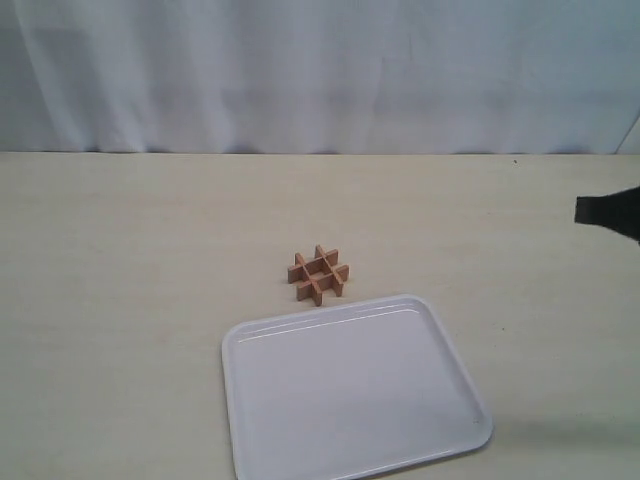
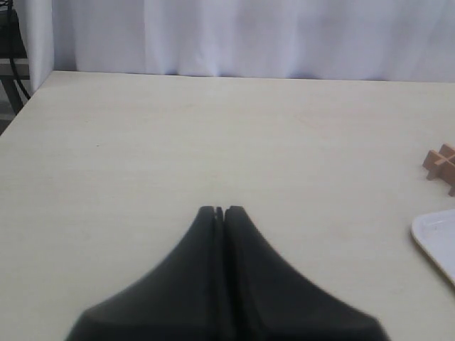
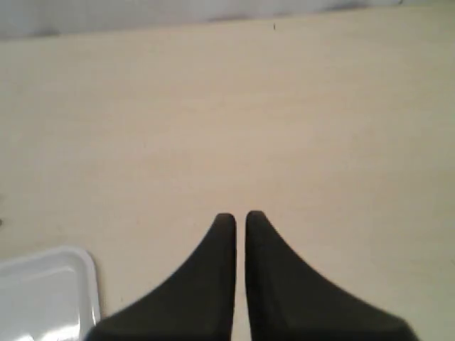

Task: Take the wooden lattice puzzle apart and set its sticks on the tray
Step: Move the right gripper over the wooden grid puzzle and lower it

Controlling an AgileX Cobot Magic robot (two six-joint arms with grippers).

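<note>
Right of the tray (image 1: 350,390), right gripper (image 1: 600,212) mostly cropped; left fingers (image 2: 202,245) together, right fingers (image 3: 217,259) seemingly narrow.

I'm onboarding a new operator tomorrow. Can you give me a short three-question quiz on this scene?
1. True or false: the wooden lattice puzzle is already taken apart.
2. Relative to the tray, the puzzle is: A) inside it; B) on the table just past its rim, not touching it; C) underneath it.
3. Short answer: is the left end effector open or shut?

Key: 1 false, its sticks are still interlocked. 2 B. 3 shut, with nothing in it.
</note>
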